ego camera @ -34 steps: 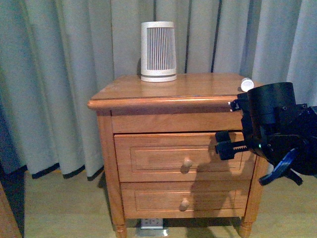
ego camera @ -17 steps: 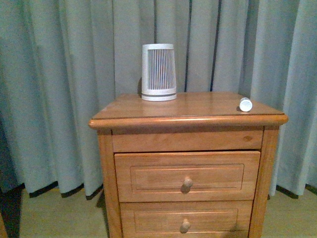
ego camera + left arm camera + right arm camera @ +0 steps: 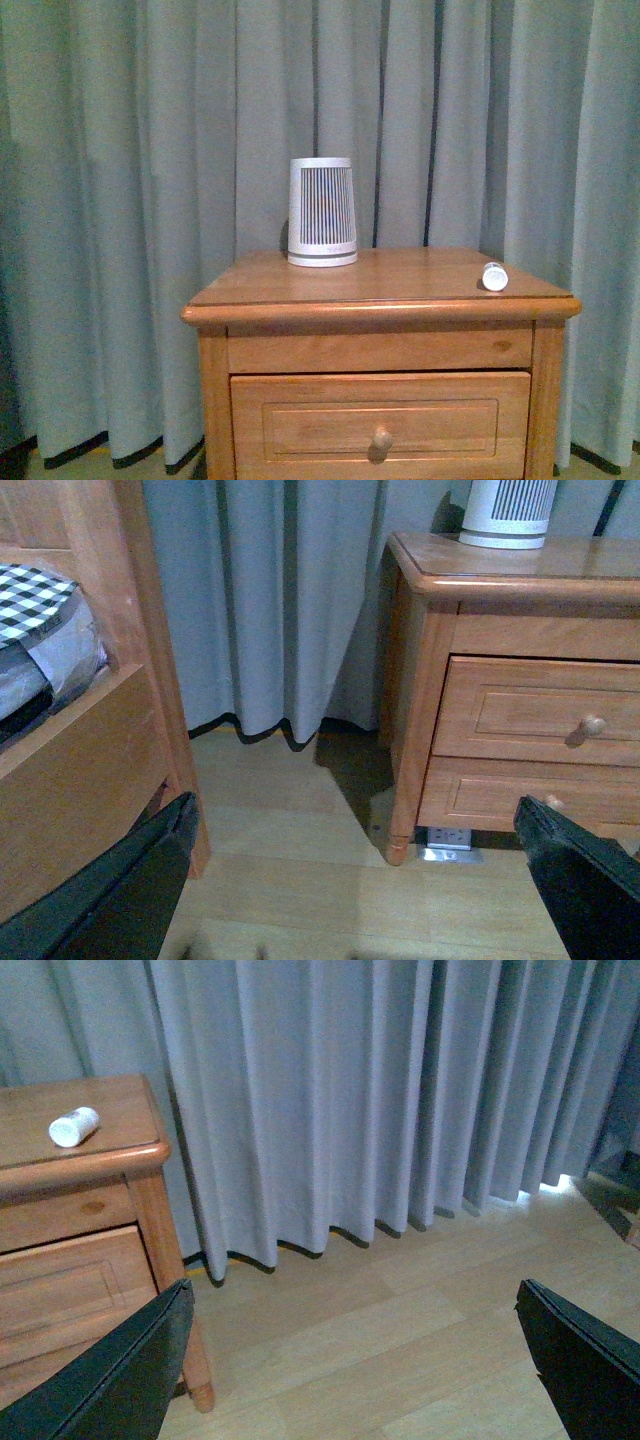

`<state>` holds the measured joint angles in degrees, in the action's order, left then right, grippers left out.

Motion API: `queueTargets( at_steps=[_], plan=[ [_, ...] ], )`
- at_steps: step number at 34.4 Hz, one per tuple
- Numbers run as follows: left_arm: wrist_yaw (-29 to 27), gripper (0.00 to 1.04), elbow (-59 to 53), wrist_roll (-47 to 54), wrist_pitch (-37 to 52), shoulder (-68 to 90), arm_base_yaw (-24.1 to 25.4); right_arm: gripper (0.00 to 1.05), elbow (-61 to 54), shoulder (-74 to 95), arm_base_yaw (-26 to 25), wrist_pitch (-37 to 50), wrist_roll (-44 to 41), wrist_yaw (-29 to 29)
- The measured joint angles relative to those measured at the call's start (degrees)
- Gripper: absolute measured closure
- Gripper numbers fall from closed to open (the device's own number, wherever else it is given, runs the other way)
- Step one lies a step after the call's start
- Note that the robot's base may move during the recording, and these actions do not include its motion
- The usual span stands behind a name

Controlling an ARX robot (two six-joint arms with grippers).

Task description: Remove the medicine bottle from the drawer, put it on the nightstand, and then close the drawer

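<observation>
A: Wood everywhere, honey-brown and smooth. The nightstand (image 3: 380, 300) has a rounded top edge and legs with rounded feet. What lies on it?

B: The medicine bottle (image 3: 494, 276), a small white plastic cylinder with a round cap. It lies on its side near the top's right edge, cap end toward the front camera. In the right wrist view the bottle (image 3: 74, 1126) sits well away from the right claw (image 3: 355, 1360), above it and off beyond one of its two dark fingers (image 3: 115, 1375).

A: And the drawer?

B: The drawer (image 3: 380, 428) is shut, its recessed-panel front flush with the frame, with one small round wooden knob (image 3: 381, 437) at the middle. The lower drawer (image 3: 520, 795) beneath it is shut too.

A: The claws themselves?

B: Both stand wide open and grip nothing. The left claw (image 3: 360, 880) shows two dark, matte, wedge-shaped fingers (image 3: 110, 890) spread far apart, with pale plank floor (image 3: 300, 850) between them. The nightstand stands ahead of it, nearer one finger. Near the other finger is a bed frame (image 3: 90, 680) of the same wood, carrying a black-and-white checked cloth (image 3: 35, 595).

A: Anything else on the nightstand?

B: A ribbed device (image 3: 322, 211), a white tapered cylinder with fine vertical slats and a plain base band, upright at the back of the top, well apart from the bottle.

A: Behind it all?

B: A curtain (image 3: 150, 200), grey-blue, soft, hanging in deep vertical folds to the floor. A white socket (image 3: 447, 837) unit sits on the floor beneath the nightstand.
</observation>
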<state>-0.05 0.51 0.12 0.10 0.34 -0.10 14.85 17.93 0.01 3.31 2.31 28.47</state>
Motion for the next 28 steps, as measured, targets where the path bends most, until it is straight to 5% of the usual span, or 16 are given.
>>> queueTargets(
  at_steps=[3,4,7,12,20,28],
  plan=[
    [0.00,0.07,0.00,0.00,0.00,0.00,0.00,0.09,-0.09,-0.28,-0.92,-0.55,-0.33,-3.80],
    [0.00,0.07,0.00,0.00,0.00,0.00,0.00,0.16,-0.57,-1.27,-4.37,-1.09,-0.72,-14.91],
    [-0.02,0.07,0.00,0.00,-0.02,0.00,0.00,0.29,-1.77,-3.96,-6.58,-2.58,-1.27,-27.89],
    [0.02,0.07,0.00,0.00,-0.02,0.00,0.00,0.52,-4.74,-9.68,-0.63,-5.46,-1.84,-28.92],
    [0.00,0.07,0.00,0.00,-0.02,0.00,0.00,1.00,-8.76,-12.46,-0.24,-4.46,-1.92,-28.52],
    [0.00,0.07,0.00,0.00,-0.02,0.00,0.00,1.02,-10.95,-14.27,-0.24,-4.04,-2.10,-28.52]
  ],
)
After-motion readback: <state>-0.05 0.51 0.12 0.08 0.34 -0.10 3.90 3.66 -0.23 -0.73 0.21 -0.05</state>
